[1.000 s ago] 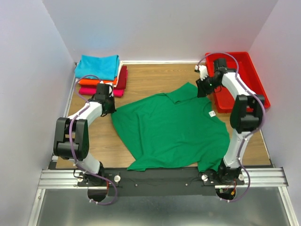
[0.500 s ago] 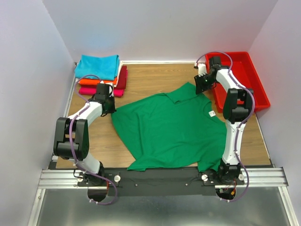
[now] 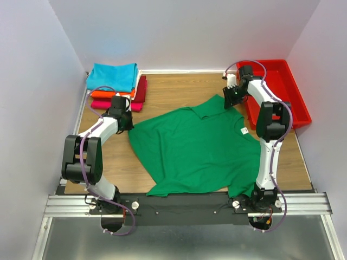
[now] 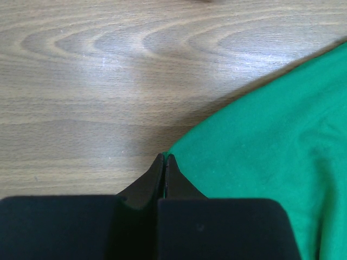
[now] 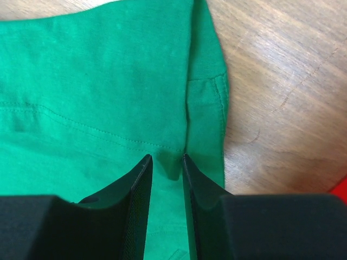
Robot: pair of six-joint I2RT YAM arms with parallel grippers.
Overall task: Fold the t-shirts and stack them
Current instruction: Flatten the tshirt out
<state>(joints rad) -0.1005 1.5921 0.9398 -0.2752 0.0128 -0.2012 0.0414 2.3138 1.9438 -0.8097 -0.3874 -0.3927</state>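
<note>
The large green t-shirt lies spread flat on the wooden table, with a small white label near its right side. My left gripper is shut at the shirt's left corner. In the left wrist view its fingertips meet on the edge of the green cloth. My right gripper is down on the far sleeve. In the right wrist view its jaws stand a little apart, with a pucker of green sleeve between them. Folded turquoise, orange, dark red and magenta t-shirts are stacked at the back left.
A red plastic tray stands at the back right, just to the right of the right gripper. White walls close in the table on three sides. Bare wood shows between the stack and the tray.
The right arm's elbow has swung in towards the back and its gripper has shifted slightly left onto the sleeve. The left arm and the shirt have not moved.
</note>
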